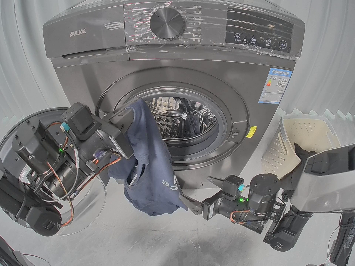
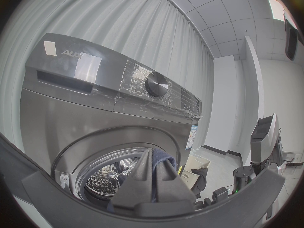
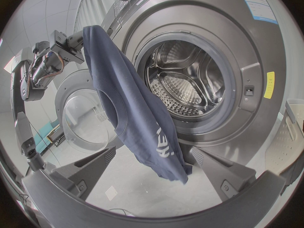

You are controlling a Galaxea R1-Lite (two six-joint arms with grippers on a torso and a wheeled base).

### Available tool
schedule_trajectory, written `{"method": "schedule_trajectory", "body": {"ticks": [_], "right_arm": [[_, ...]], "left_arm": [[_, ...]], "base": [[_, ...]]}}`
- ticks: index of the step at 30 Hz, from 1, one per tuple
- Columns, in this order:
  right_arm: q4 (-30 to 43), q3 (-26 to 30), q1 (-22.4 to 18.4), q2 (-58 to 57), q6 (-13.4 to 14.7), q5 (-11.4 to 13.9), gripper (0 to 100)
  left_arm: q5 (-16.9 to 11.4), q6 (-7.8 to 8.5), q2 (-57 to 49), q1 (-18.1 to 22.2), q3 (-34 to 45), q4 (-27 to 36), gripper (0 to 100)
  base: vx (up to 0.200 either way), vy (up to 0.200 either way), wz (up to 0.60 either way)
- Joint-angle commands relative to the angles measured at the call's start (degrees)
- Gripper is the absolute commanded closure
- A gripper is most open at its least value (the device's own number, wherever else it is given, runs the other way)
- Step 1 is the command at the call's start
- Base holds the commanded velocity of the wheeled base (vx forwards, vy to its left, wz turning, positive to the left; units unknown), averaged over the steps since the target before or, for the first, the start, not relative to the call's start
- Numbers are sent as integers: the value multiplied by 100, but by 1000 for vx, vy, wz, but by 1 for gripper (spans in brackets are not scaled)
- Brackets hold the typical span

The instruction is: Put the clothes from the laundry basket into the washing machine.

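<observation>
A navy T-shirt [image 1: 151, 167] with white print hangs from my left gripper [image 1: 127, 116], which is shut on its top edge at the left rim of the washing machine's open drum [image 1: 185, 120]. The left wrist view has the fingers [image 2: 164, 181] pinched on the navy cloth [image 2: 160, 157]. My right gripper [image 1: 194, 186] is low in front of the machine, open, and the shirt's bottom hem [image 3: 174, 171] hangs just ahead of its fingertips [image 3: 95, 165]. The white laundry basket [image 1: 296, 133] stands to the machine's right with a dark garment [image 1: 301, 156] in it.
The round glass door [image 3: 85, 117] stands swung open on the machine's left, behind my left arm. The drum [image 3: 186, 79] has nothing inside. Bare grey floor [image 1: 166, 237] lies in front of the machine.
</observation>
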Motion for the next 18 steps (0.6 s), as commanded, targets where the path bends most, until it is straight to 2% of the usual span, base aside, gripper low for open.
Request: {"method": "schedule_trajectory", "body": {"ticks": [1, 10, 14, 18], "right_arm": [[28, -570, -17, 553, -71, 20, 0], [36, -1167, 71, 1072, -97, 222, 0], [63, -1440, 124, 1212, -203, 302, 0], [107, -1712, 141, 1414, -220, 416, 0]], "left_arm": [[-13, 7, 5, -29, -13, -8, 100], [-48, 7, 5, -38, -13, -8, 100], [-74, 7, 5, -47, -22, 0, 100], [-57, 7, 5, -188, -118, 0, 100]], "base": [[0, 0, 0], [0, 0, 0], [0, 0, 0], [0, 0, 0]]}}
